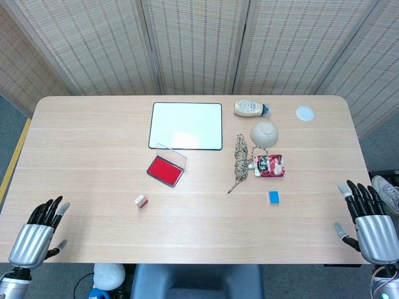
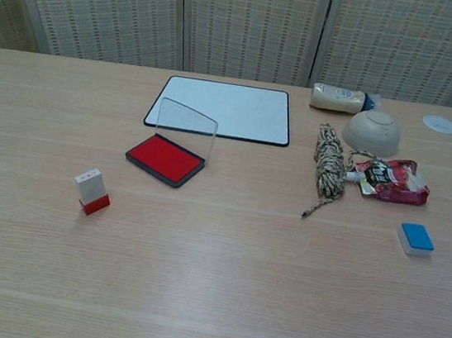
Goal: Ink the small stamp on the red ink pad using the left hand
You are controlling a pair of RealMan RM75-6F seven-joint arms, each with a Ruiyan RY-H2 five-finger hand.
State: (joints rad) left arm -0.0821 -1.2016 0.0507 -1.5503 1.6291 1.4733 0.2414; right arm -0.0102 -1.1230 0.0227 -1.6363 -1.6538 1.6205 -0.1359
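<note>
Two robot hands rest empty with fingers apart at the wooden surface's [image 1: 81, 156] near edge, the left hand [image 1: 38, 232] nearer the small white-and-red block stamp [image 1: 141, 200], which stands upright just short of the open red ink pad [image 1: 165, 170].

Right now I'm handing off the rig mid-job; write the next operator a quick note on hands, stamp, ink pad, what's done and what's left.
Left hand: holds nothing, fingers apart, at the near left table edge.
Right hand: holds nothing, fingers apart, at the near right edge.
Small stamp: upright on the table, untouched, nearer the robot than the pad and to its left.
Red ink pad: lid open and standing up, in front of the whiteboard.
Done: nothing yet.
Left: grasp the stamp with the left hand, press it on the pad.
</note>
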